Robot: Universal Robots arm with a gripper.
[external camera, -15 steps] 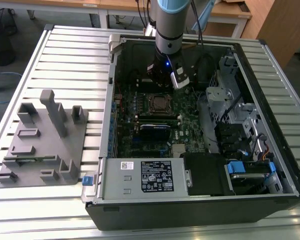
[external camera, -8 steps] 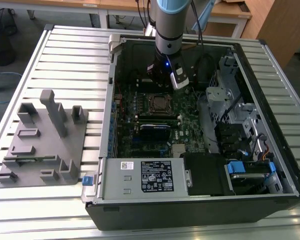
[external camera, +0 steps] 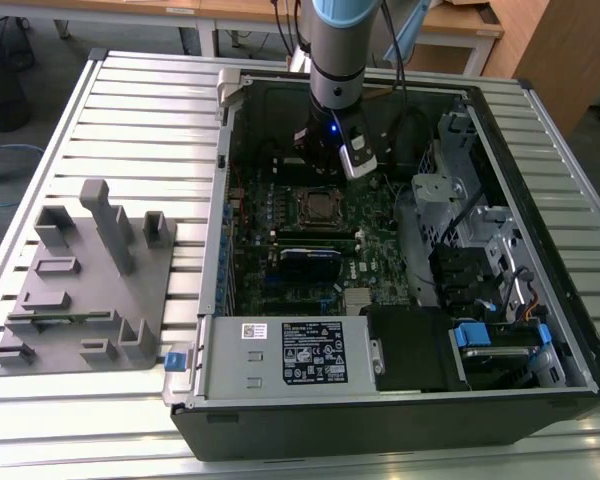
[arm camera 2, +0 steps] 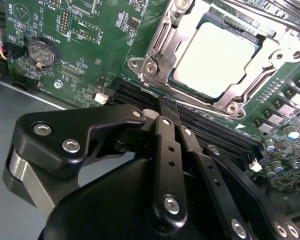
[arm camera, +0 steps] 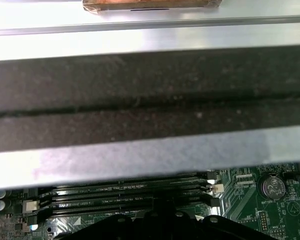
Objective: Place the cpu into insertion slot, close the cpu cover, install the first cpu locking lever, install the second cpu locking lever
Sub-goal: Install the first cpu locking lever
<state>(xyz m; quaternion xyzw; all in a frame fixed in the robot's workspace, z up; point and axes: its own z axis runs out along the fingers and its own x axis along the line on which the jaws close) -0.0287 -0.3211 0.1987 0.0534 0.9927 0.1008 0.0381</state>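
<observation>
I am watching the grey robot arm (external camera: 337,50) reaching down from the upper middle of the exterior view into the open black computer case (external camera: 380,425), which is lying on the slatted silver metal table (external camera: 150,110). The black gripper (arm camera 2: 163,106) is hanging low over the green motherboard (arm camera 2: 90,50), and in the second wrist view I am seeing its fingers (arm camera 2: 166,150) drawn together, tips meeting. I cannot tell whether they are pinching anything. The tips are sitting just beside the insertion slot (arm camera 2: 142,65), right over the nearest of the long black memory slots (arm camera 2: 210,125) and close to a thin silver wire lever (arm camera 2: 200,106) running along the socket's near edge. I cannot tell whether they are touching it. The cpu (arm camera 2: 219,56), a small flat square chip with a dull silver-grey top, is lying flat inside that slot. The cpu cover (arm camera 2: 176,40), a thin silver metal frame plate, is lying down around it, with the chip showing through its square window. A round silver coin battery (arm camera 2: 40,52) is sitting on the board well apart from the socket. In the exterior view the power supply box with the white label (external camera: 280,355) is filling the case's lower edge, and a grey plastic fixture with upright posts (external camera: 90,290) is standing on the table at the exterior view's left.
</observation>
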